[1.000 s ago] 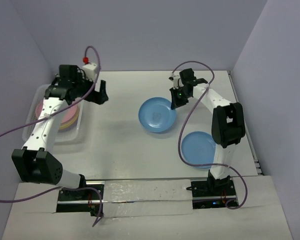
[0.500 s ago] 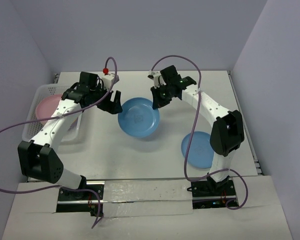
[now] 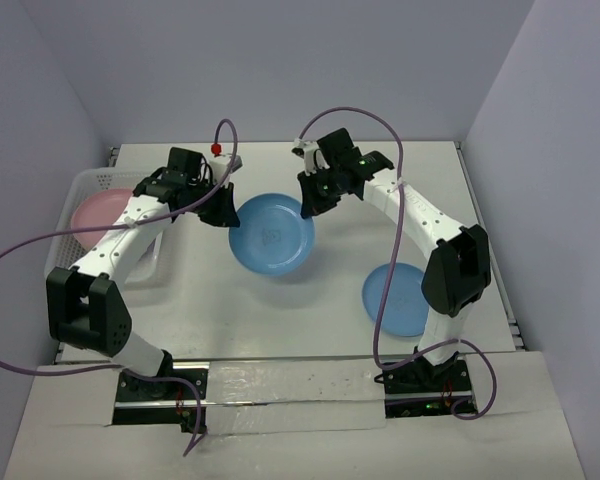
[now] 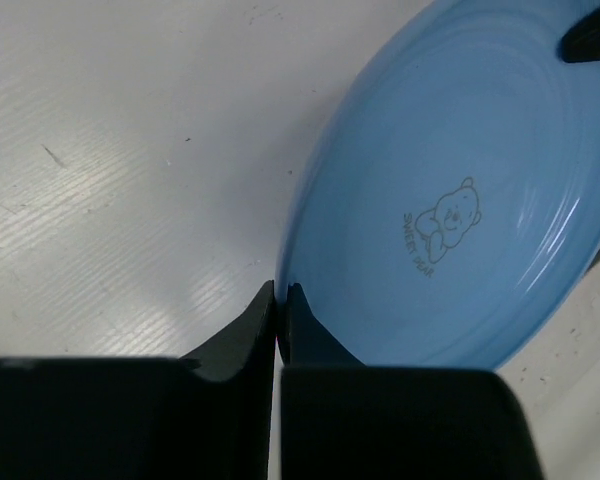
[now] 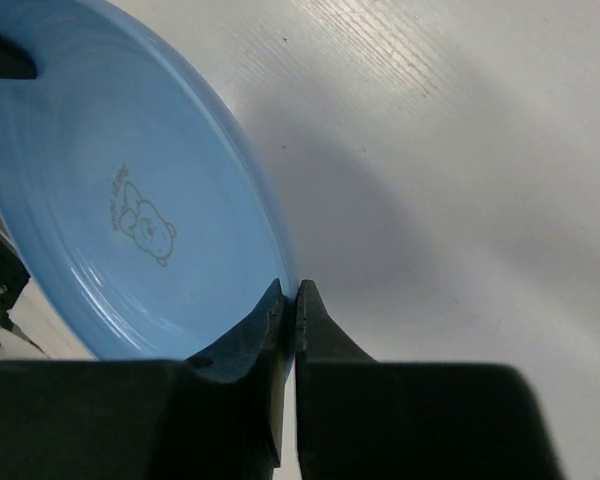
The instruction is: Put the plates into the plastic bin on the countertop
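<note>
In the top view, a blue plate (image 3: 270, 238) sits at frame centre, gripped from two sides. The left gripper (image 3: 220, 210) has its jaws clamped on the plate's left rim, the right gripper (image 3: 313, 198) on its upper right rim. The bin (image 3: 80, 183), upper left, holds a pink plate (image 3: 95, 215). A second blue plate (image 3: 400, 300) lies on the counter (image 3: 280, 320) at lower right

blue plates (image 3: 271, 235) (image 3: 400, 298): 2 | pink plate (image 3: 98, 215): 1 | plastic bin (image 3: 80, 184): 1 | arms (image 3: 110, 255) (image 3: 420, 215): 2 | claws (image 3: 223, 212) (image 3: 310, 195): 2
</note>
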You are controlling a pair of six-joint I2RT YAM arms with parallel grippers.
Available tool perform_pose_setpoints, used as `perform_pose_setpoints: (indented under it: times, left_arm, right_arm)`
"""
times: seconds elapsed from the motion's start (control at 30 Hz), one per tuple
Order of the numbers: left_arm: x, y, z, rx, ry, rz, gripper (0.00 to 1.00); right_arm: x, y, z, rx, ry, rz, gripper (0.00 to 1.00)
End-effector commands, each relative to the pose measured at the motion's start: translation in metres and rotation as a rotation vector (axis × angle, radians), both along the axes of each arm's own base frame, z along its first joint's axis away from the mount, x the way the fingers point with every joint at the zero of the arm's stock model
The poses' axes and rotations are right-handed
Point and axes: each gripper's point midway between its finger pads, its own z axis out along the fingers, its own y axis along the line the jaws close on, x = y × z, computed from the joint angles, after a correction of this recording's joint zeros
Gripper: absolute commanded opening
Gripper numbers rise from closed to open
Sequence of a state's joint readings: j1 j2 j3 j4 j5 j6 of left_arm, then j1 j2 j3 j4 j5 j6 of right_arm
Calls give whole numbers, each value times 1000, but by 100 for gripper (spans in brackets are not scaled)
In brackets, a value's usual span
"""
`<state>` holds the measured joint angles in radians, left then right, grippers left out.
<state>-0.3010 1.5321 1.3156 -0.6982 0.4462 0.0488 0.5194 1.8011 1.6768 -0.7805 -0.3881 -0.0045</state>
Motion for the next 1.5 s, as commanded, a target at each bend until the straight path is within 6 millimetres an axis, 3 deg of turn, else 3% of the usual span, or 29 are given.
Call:
perform_pose_setpoints:
  times: [0.0,0.03,0.07,0.17,0.27,0.4,0.47,0.6,0.77,0.83,0.97,1.1,1.17,1.2,1.27,1.33,1.4,1.47]
  left_arm:
    - [3,-8,10,-64,15,-22,0]
    - [2,-8,12,-78,17,-27,0]
    - [3,-5,14,-81,15,-20,0]
    - [11,18,21,-92,7,43,0]
    - [21,47,31,-88,-20,103,0]
    - [46,144,61,-41,-104,324,0]
    - [47,187,66,2,-122,415,0]
    - [49,284,80,103,-161,607,0]
    - [49,358,81,171,-148,782,0]
    - [52,374,81,195,-148,817,0]
    - [58,395,63,243,-102,855,0]
    - [63,407,48,265,-75,870,1]
    - [62,408,38,269,-35,862,8]
    - [62,409,37,273,-31,860,13]
    - [61,405,35,259,-25,839,42]
    - [63,399,41,237,-51,825,64]
    - [63,395,58,229,-98,818,78]
    - [65,389,74,215,-145,807,83]
  right_arm:
    - [-5,5,52,80,-101,20,13]
    - [-6,4,51,77,-94,20,46]
    - [-7,3,48,72,-92,16,68]
    - [-10,-5,43,74,-68,-19,100]
    - [-9,-17,41,82,-60,-50,100]
    - [-3,-55,36,85,-45,-115,100]
    - [-5,-68,30,85,-29,-138,100]
    - [-1,-116,15,38,-39,-200,100]
    - [-3,-152,3,-11,-16,-255,100]
    - [-4,-162,-1,-31,-9,-258,100]
    - [-1,-188,-7,-69,2,-298,100]
    - [-2,-209,-12,-89,15,-314,100]
    - [-3,-221,-15,-101,21,-323,100]
    - [-4,-225,-17,-106,27,-324,100]
    - [-7,-233,-22,-124,39,-310,100]
    - [-9,-242,-27,-146,47,-306,100]
    - [-11,-253,-34,-165,57,-309,100]
    - [-17,-261,-49,-193,91,-296,99]
